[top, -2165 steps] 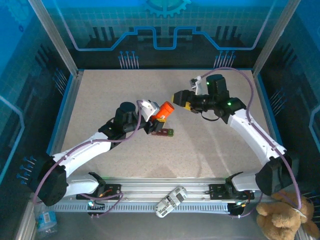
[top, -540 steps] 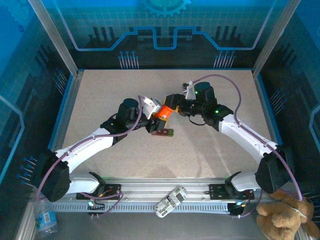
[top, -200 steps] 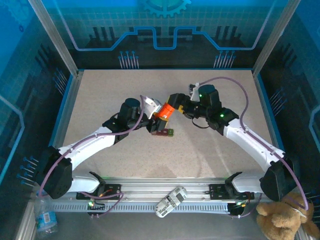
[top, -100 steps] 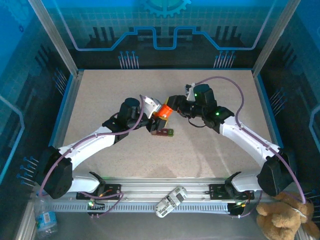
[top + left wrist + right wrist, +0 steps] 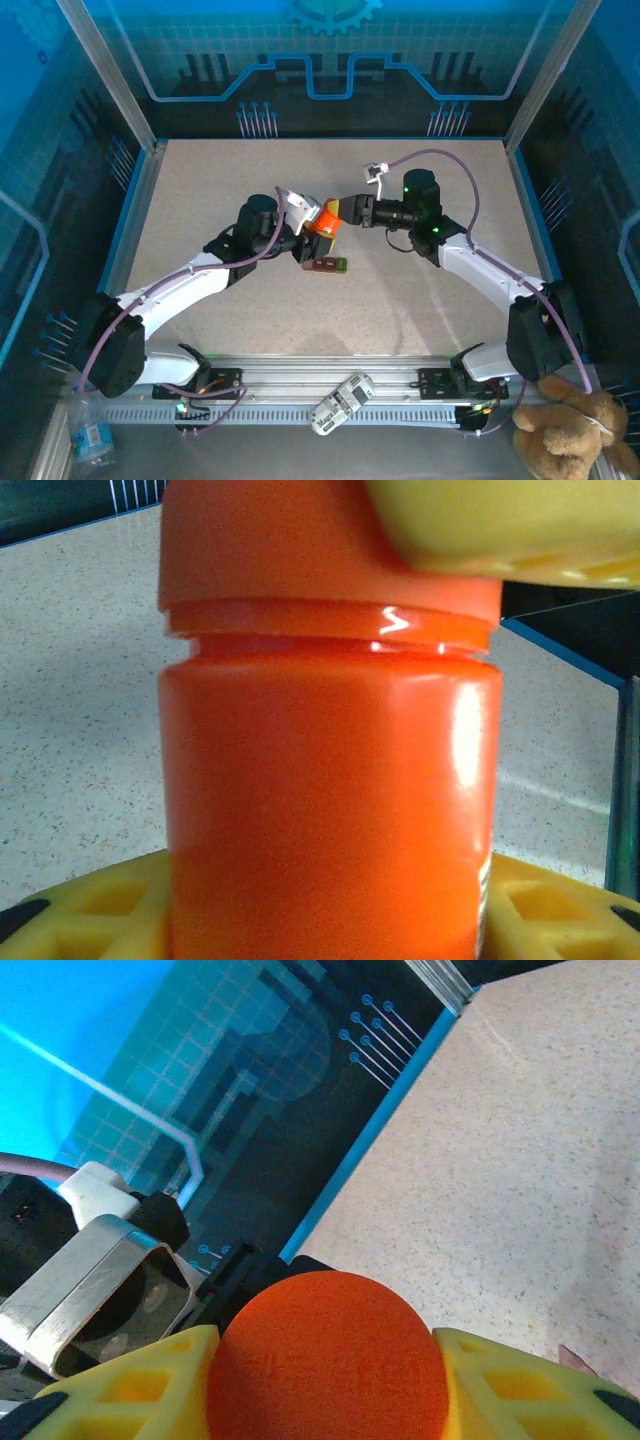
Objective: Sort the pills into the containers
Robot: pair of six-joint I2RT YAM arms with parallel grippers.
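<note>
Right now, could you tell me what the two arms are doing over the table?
The left gripper holds the orange bottle by its body above the table. The right gripper is closed on its cap from the other side, probably to open it; the cap is on. The containers, a dark red strip with a green end, lie on the table close by.

Orange bottle (image 5: 330,800) base beyond frame edge
</note>
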